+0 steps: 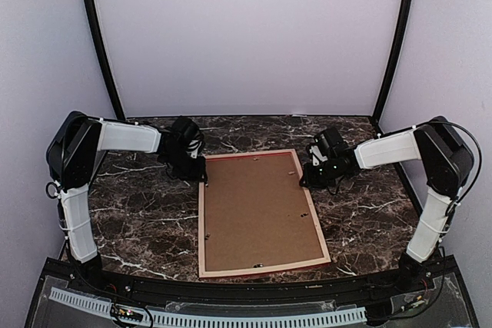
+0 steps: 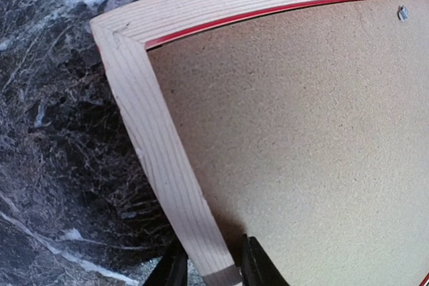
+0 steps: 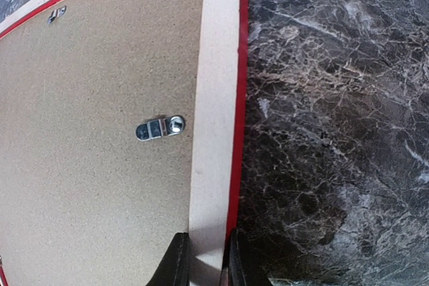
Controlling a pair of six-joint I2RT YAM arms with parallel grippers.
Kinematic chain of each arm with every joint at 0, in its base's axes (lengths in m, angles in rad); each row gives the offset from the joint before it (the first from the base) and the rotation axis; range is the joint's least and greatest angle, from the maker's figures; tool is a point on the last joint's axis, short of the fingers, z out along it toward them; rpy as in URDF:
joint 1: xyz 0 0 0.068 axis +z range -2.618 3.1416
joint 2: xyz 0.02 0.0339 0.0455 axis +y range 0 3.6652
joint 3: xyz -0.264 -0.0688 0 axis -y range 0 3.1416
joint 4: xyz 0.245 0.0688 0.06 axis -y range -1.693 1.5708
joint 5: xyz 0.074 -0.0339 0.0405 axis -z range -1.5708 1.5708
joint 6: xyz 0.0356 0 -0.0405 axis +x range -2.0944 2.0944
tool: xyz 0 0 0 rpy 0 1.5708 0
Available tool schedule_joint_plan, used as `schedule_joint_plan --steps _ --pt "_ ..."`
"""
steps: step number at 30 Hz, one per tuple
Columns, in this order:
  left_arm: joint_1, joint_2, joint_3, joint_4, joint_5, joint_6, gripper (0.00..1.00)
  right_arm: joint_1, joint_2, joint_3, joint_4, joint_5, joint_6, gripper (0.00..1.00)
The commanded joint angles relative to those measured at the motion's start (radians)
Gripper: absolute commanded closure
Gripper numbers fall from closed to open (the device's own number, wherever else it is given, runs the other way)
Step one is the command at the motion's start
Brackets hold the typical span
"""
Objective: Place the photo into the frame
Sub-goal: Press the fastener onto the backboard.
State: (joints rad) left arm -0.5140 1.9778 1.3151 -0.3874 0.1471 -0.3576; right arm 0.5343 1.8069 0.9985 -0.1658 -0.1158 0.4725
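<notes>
The frame (image 1: 201, 224) lies face down on the marble table, pale wood back up, with a thin red edge showing. A plain brown backing board (image 1: 257, 209) fills it. The photo is hidden. My left gripper (image 1: 200, 176) is at the frame's far-left corner. In the left wrist view its gripper (image 2: 213, 269) is partly open around the pale rail (image 2: 161, 152), one finger on either side. My right gripper (image 1: 304, 177) is at the far-right corner. In the right wrist view its gripper (image 3: 206, 262) is shut on the rail (image 3: 214, 98).
Small metal turn clips (image 3: 159, 127) sit on the backing board near the rails, and one (image 2: 402, 13) shows in the left wrist view. Dark marble tabletop (image 1: 138, 220) surrounds the frame. White walls with black posts enclose the back and sides.
</notes>
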Motion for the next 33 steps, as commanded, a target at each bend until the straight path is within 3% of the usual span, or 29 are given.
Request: schedule_joint_plan --steps 1,16,28,33 --pt "-0.013 -0.041 -0.023 -0.108 0.135 0.067 0.70 0.007 0.058 -0.035 -0.045 -0.049 0.001 0.97" --pt "-0.009 -0.133 -0.017 -0.061 0.027 0.030 0.24 0.006 0.046 -0.034 -0.052 -0.034 -0.003 0.97" --pt "-0.021 -0.255 -0.169 0.037 0.052 -0.003 0.10 0.000 0.028 -0.030 -0.057 0.011 0.028 1.00" --pt "-0.086 -0.277 -0.197 0.012 0.000 -0.008 0.09 -0.018 0.017 -0.047 -0.041 0.008 0.055 1.00"
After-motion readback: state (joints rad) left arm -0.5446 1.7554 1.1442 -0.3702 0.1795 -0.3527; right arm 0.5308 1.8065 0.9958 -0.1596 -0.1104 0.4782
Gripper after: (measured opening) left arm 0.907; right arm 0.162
